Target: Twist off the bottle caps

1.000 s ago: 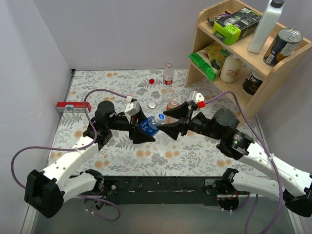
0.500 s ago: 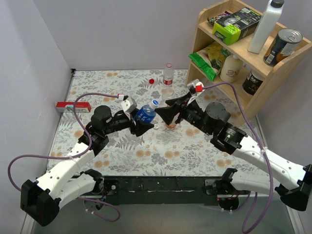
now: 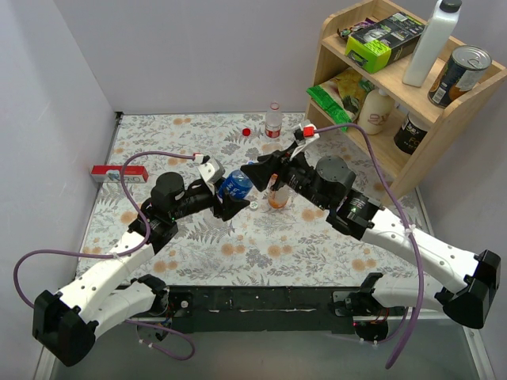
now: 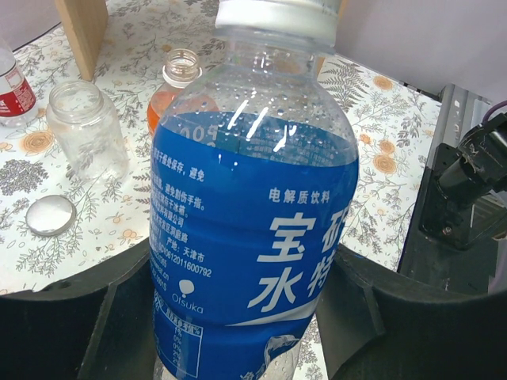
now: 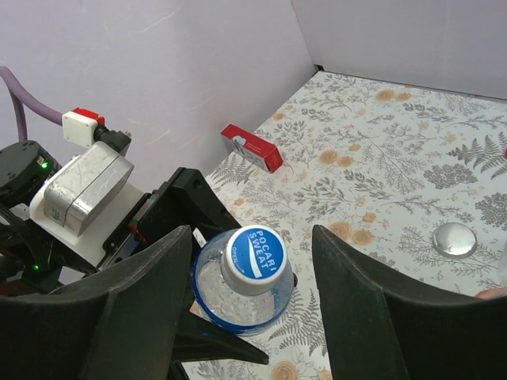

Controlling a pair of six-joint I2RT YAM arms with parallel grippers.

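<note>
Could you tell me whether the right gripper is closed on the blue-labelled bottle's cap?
No: in the right wrist view the right gripper stands open, its fingers clear of the cap of the blue-labelled bottle on both sides.

The left arm [image 3: 111,267] and right arm [image 3: 420,249] share white shells, black round joints and black wedge-shaped jaws; a purple cable [image 3: 162,153] trails along each.

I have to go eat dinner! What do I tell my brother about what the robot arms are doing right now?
Left gripper: shut on the blue-labelled bottle.
Right gripper: open, straddling its bluish-white cap, not gripping.
Done: red cap and silver lid lie on the table; orange bottle and squat jar stand open.
Left: unscrew the bluish-white cap.
</note>
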